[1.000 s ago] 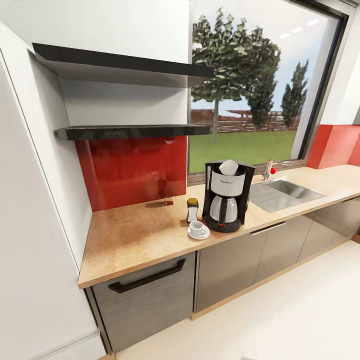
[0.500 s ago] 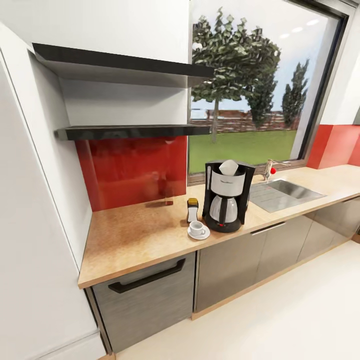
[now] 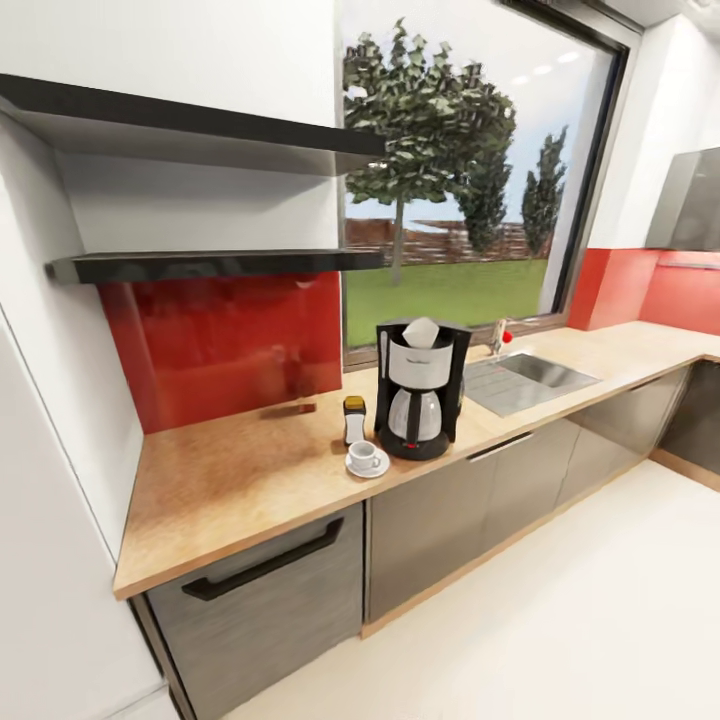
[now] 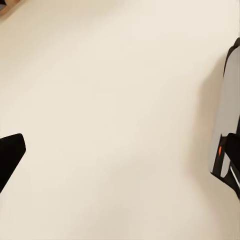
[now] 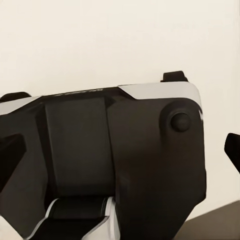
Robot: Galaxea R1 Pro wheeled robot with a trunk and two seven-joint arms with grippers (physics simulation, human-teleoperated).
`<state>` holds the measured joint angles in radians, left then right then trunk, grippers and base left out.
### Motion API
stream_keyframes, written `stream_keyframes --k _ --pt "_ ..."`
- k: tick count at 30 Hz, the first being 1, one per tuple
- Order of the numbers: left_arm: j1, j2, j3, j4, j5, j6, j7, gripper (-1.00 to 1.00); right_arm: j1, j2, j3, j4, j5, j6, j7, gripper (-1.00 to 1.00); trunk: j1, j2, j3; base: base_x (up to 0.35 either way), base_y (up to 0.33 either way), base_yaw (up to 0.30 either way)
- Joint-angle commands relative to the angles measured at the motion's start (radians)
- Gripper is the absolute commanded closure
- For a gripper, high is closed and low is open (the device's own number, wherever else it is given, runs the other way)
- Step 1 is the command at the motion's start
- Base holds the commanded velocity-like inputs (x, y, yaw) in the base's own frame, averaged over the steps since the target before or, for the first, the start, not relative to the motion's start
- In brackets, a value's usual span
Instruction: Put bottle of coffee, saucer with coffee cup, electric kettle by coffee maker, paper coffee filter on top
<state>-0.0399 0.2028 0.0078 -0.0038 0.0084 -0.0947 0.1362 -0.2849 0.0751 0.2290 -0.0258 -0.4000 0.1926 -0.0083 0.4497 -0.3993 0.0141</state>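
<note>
Four task items stand grouped on the tabletop (image 3: 230, 480), ordered by size: the coffee maker (image 3: 420, 390), the bottle of coffee (image 3: 354, 420) just beside it, the saucer (image 3: 367, 465) in front of the bottle, and the coffee cup (image 3: 365, 456) on the saucer. A paper coffee filter (image 3: 421, 333) sits on top of the coffee maker. The kitchen shelf (image 3: 215, 264) hangs above. Both wrist views face pale floor (image 4: 115, 115), well apart from the items. Left gripper (image 4: 120, 152) fingertips sit at opposite frame edges, released. Right gripper is open and empty.

The tabletop (image 3: 230, 480) runs off the right edge; the coffee cup's (image 3: 365, 457) handle is too small to tell.
</note>
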Motion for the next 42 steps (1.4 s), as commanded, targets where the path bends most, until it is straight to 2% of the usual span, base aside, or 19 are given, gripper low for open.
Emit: stream_keyframes --k 1,16,19,25,31,34,39,42 --pt "0.000 0.000 0.001 0.001 0.001 -0.003 0.002 -1.00 0.000 0.001 0.007 -0.001 -0.008 0.006 0.000 -1.00 0.000 -0.001 0.000 0.000 0.000 -0.300" --pt "0.000 0.000 0.000 0.001 0.001 -0.003 0.000 -1.00 0.004 0.000 0.007 0.001 -0.007 0.009 -0.006 -1.00 0.000 -0.001 0.000 0.000 0.000 -0.300" --pt "0.000 0.000 0.000 0.001 -0.001 -0.001 0.000 -1.00 0.029 -0.013 0.007 0.001 -0.008 0.008 -0.011 -1.00 0.000 -0.001 0.000 0.000 0.000 -0.295" --pt "0.001 0.000 0.000 0.001 -0.002 0.000 0.001 -1.00 0.046 -0.020 0.008 0.001 -0.007 0.004 -0.109 -1.00 0.000 -0.001 0.000 0.000 0.000 -0.271" --pt "0.002 0.000 0.000 0.001 -0.002 0.001 0.001 -1.00 0.047 -0.015 0.010 0.000 -0.004 -0.002 -0.122 -1.00 0.000 -0.001 0.000 0.000 0.000 -0.095" --pt "0.002 0.000 0.001 0.001 -0.002 0.001 0.002 -1.00 0.047 -0.019 0.011 -0.001 -0.004 -0.031 -0.122 -1.00 0.000 -0.001 0.000 0.000 0.000 -0.004" --pt "0.002 0.001 0.001 0.001 -0.001 -0.002 0.003 -1.00 0.047 -0.017 0.011 -0.002 -0.007 -0.190 -0.122 -1.00 0.000 -0.001 0.000 0.000 0.000 0.000" --pt "0.002 0.000 0.005 0.001 0.002 -0.003 0.004 -1.00 0.047 -0.020 0.011 -0.002 -0.006 -0.245 -0.122 -1.00 0.000 -0.001 0.000 0.000 0.000 0.000"
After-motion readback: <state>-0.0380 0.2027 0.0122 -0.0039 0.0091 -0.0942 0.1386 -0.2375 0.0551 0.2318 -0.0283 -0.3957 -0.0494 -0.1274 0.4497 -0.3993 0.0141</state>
